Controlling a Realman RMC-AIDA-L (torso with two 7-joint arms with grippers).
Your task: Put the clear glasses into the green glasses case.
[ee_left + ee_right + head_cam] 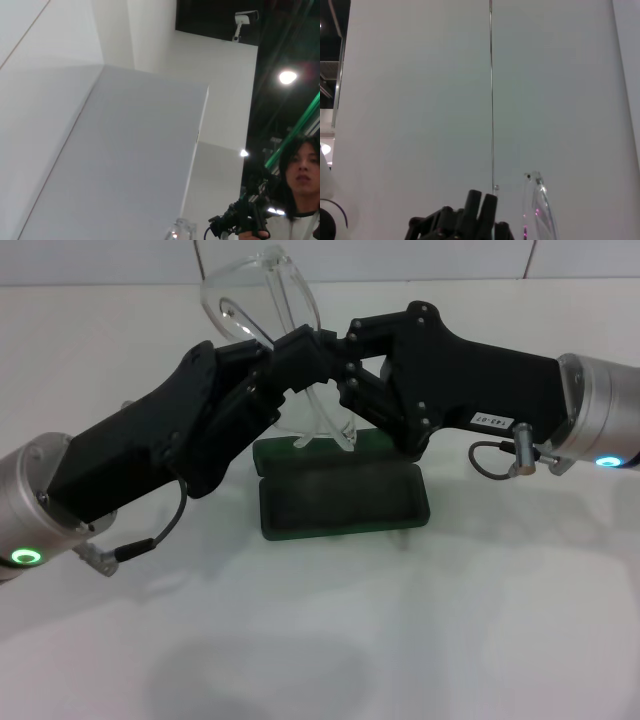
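I'm holding the glasses (262,302) above the open case (340,502), left claw (268,368) and right claw (335,358) both pinching near the middle; light, slippery, arms flexing.

The clear glasses (262,295) are colourless and see-through, with pale glints on the lens. The green glasses case (340,500) is dark green, its open inside a darker, almost black green. The left gripper (285,355) and the right gripper (340,350) are matt black, on silver-grey wrists; the left wrist carries a green glowing ring, the right one a cyan glow. The desk (400,640) is plain white.
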